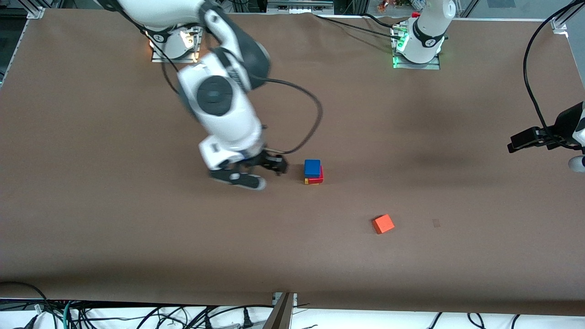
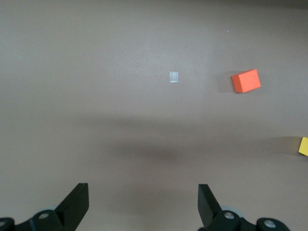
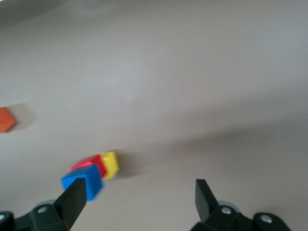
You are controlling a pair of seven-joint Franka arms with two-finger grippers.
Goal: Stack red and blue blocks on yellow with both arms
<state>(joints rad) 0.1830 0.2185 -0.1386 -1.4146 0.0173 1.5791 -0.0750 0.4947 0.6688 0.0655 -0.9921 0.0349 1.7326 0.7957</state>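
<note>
Blue block [image 1: 312,167] sits on the red block [image 1: 318,177], which rests on the yellow cube [image 1: 306,181], mid-table, farther from the front camera than the orange cube [image 1: 383,224]. Right gripper [image 1: 256,176], fingers spread and empty, is well above the height of the stack: withdraw straight upward, avoiding contact. Left gripper [image 2: 143,204] waits with fingers apart, toward the left arm's end of the table.

Right gripper [image 3: 137,202]: fingers spread wide, nothing between them.
Stack: blue [image 3: 83,182] on red [image 3: 91,163] on yellow [image 3: 110,163], well below the fingers.
Orange cube [image 3: 6,119]: apart, on table [image 3: 192,86].
</note>
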